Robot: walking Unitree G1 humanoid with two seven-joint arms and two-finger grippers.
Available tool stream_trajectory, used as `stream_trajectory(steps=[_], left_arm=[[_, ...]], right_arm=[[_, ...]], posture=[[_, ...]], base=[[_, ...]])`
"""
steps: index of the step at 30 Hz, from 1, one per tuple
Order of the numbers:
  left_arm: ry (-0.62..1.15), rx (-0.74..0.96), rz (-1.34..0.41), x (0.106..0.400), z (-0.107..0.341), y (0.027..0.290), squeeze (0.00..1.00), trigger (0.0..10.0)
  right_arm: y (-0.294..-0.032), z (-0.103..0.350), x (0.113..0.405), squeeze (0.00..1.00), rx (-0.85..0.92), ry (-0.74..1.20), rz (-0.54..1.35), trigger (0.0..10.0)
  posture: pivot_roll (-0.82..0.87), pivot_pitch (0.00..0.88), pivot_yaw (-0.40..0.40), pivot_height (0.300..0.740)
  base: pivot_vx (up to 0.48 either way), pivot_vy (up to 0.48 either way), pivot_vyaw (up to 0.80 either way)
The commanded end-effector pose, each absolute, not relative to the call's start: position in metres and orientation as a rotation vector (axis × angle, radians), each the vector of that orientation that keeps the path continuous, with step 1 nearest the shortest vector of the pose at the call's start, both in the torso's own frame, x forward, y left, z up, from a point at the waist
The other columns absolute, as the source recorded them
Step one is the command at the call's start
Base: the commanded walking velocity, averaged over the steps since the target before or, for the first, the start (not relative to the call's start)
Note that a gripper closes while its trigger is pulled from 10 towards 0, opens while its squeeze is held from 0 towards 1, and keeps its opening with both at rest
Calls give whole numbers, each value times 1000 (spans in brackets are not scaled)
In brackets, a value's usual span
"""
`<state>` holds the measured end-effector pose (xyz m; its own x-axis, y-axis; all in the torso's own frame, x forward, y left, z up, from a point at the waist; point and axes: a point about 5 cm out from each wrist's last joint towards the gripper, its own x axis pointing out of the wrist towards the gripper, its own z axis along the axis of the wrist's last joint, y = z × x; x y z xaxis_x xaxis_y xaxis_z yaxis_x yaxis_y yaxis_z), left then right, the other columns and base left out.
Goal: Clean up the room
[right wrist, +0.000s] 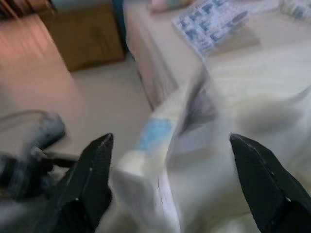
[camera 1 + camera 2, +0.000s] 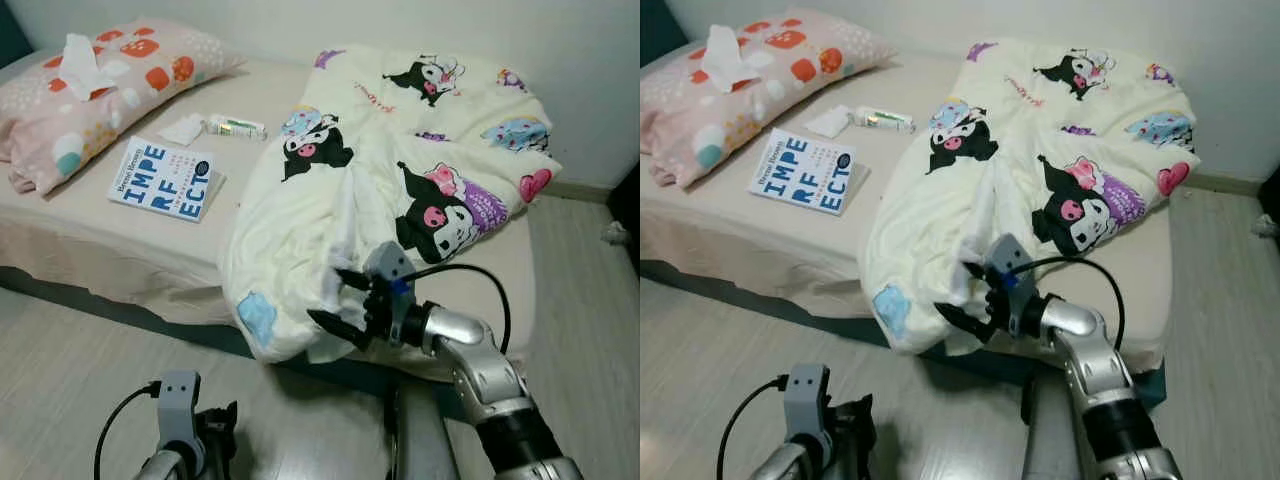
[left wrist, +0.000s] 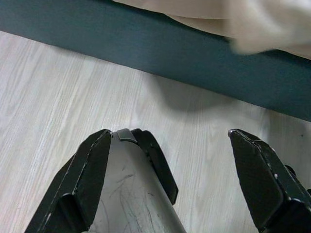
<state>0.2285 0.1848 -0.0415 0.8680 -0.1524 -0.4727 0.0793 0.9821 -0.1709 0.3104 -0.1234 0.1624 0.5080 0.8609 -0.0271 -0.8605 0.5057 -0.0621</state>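
Reaching toward the crumpled blanket (image 2: 400,180), the right gripper (image 2: 340,300) sits at lower centre of the head views with its fingers spread wide on either side of the hanging corner of the fabric. No grasp is made yet (the wrist view is blurred, but cloth lies between the two black fingers). The left gripper (image 3: 170,179) hangs idle at the lower left, fingers wide apart over the wooden floor (image 3: 58,97).

Progress is judged as early. The blanket is bunched across the right half of the bed (image 2: 150,250), one edge drooping over the side. At upper left the pillow (image 2: 90,90) carries a loose tissue (image 2: 82,62); a book (image 2: 165,178), a second tissue (image 2: 183,128) and a small tube (image 2: 236,126) lie on the sheet. All remain to be sorted.
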Motion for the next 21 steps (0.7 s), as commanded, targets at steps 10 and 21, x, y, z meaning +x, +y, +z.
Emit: stream_trajectory(steps=[10, 21], left_arm=[[650, -141, -77, 193, -65, 197, 0, 10000], [654, -134, -83, 189, -66, 199, 0, 10000]], right_arm=[[-139, 194, 304, 1000, 102, -130, 1073, 10000], [-181, 186, 359, 749, 35, -64, 495, 10000]], posture=[[-11, 204, 46, 497], [0, 230, 60, 497]], base=[[0, 0, 0], [0, 0, 0]])
